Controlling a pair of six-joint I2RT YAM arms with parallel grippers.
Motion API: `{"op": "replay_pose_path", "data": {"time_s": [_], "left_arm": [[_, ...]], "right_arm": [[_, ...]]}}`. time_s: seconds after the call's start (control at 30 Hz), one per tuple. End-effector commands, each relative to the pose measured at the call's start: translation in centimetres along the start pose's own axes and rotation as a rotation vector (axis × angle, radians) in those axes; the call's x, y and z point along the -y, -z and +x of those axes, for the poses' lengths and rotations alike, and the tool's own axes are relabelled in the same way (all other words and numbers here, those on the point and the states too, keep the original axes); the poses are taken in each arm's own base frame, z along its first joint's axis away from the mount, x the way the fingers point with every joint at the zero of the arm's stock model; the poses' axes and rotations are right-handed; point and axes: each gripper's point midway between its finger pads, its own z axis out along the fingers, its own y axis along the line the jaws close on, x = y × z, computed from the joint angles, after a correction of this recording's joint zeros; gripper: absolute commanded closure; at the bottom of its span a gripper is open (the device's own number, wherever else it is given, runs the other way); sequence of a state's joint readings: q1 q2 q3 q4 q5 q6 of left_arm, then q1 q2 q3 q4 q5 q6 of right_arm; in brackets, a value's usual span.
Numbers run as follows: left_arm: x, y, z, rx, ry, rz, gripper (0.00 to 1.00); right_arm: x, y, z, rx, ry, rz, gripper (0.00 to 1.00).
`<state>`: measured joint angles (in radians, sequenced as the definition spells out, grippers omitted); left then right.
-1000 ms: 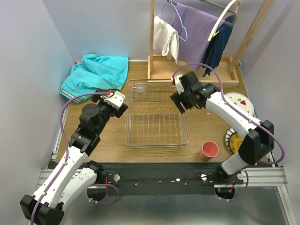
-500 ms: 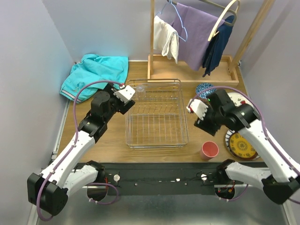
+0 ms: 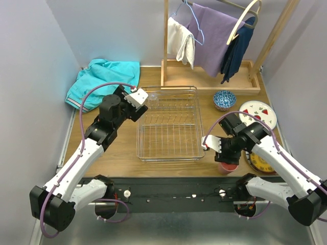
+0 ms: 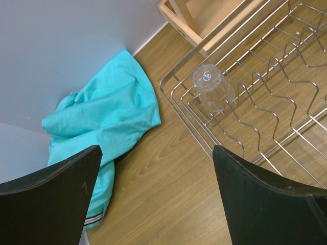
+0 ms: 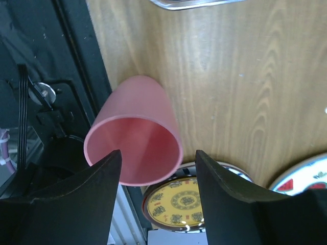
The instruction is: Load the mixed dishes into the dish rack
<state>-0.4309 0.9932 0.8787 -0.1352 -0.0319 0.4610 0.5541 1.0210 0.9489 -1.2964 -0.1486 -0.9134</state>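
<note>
The right pincer [image 5: 156, 168] is spread wide, one finger over the pink cup's mouth and the other outside its rim, with nothing pinched yet. From the wrist view I cannot be sure whether either finger touches the wall; they look just clear of it. The cup stands mouth-up on the tabletop [image 3: 125, 148] at its near edge, just beside the yellow plate [image 5: 179, 201] and near the rack's [image 3: 171, 159] near right corner.

The cup looks light and stiff, probably plastic, with a smooth wall tapering towards the base. It should not break easily, but it could slide out of a loose squeeze. A firm hold across the upper wall just under the rim, or one finger inside the mouth and one outside, seems safest.

The left pincer [image 4: 156, 168] is also spread and empty. It hangs over the tabletop by the rack's far left corner, where the glass [image 4: 209, 84] sits inside the wires.

A second ago the right pincer hung over the rack's far right corner. Half a second ago it was between the rack and the cup, and now it is down at the cup. With that arm gone, the blue bowl [image 3: 224, 98] shows. The left pincer has moved only a little, near the rack's far left corner.
</note>
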Motion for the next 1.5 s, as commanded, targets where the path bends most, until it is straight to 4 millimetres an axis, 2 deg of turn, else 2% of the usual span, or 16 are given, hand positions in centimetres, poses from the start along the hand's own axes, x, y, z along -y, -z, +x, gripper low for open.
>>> {"op": "replay_pose_path", "data": {"time_s": [0.0,0.17,0.43,0.57,0.67,0.87,1.0,1.1,1.13,1.17,1.2,1.23,1.27,1.37,1.4,1.47], "left_arm": [[0.2,0.6,0.3,-0.031,0.023,0.024,0.01],[0.2,0.6,0.2,-0.04,0.025,0.034,0.01],[0.5,0.4,0.3,-0.038,0.02,0.047,0.01],[0.9,0.3,-0.1,-0.018,0.027,0.065,0.01],[1.1,0.3,-1.4,0.009,0.098,0.088,0.01],[5.3,-0.4,-3.7,-0.062,0.471,0.302,0.01],[8.5,-2.6,-4.3,-0.189,0.737,0.485,0.01],[7.5,-3.3,-7.0,-0.131,1.02,0.625,0.01],[7.6,-3.6,-6.3,-0.137,1.11,0.647,0.01],[6.2,-3.9,-6.1,-0.156,1.297,0.637,0.01],[5.8,-4.0,-7.5,-0.085,1.328,0.727,0.01],[6.1,-4.1,-6.4,-0.103,1.404,0.746,0.01],[5.6,-4.1,-6.6,-0.112,1.493,0.756,0.01],[5.1,-4.4,-6.2,-0.11,1.581,0.757,0.01],[4.7,-4.3,-6.7,-0.073,1.585,0.764,0.01],[4.4,-4.7,-6.5,-0.097,1.673,0.725,0.01]], "right_arm": [[-0.2,-1.8,0.2,0.013,0.136,-0.038,0.35],[0.2,-3.0,0.2,0.014,0.136,-0.036,0.38],[1.1,-2.9,0.6,-0.032,0.108,-0.029,0.79],[2.1,-0.6,0.7,-0.061,0.126,0.018,0.99],[2.5,2.3,1.0,-0.09,0.155,0.049,0.99],[8.0,9.3,-3.5,0.013,0.114,0.288,0.99],[15.0,15.7,-10.8,0.332,0.038,0.637,0.99],[17.2,18.7,-14.3,0.554,0.066,0.821,1.0],[17.0,19.8,-14.7,0.608,0.091,0.866,0.99],[17.1,18.0,-14.9,0.618,0.109,0.859,1.0],[17.9,20.0,-16.1,0.716,0.121,0.954,1.0],[17.9,20.4,-16.6,0.756,0.133,0.984,1.0],[17.8,19.1,-16.8,0.768,0.15,0.986,1.0],[17.9,20.6,-18.7,0.872,0.231,1.098,1.0],[18.0,18.8,-18.6,0.853,0.265,1.104,1.0],[17.8,20.1,-20.1,0.928,0.331,1.198,1.0]]}}
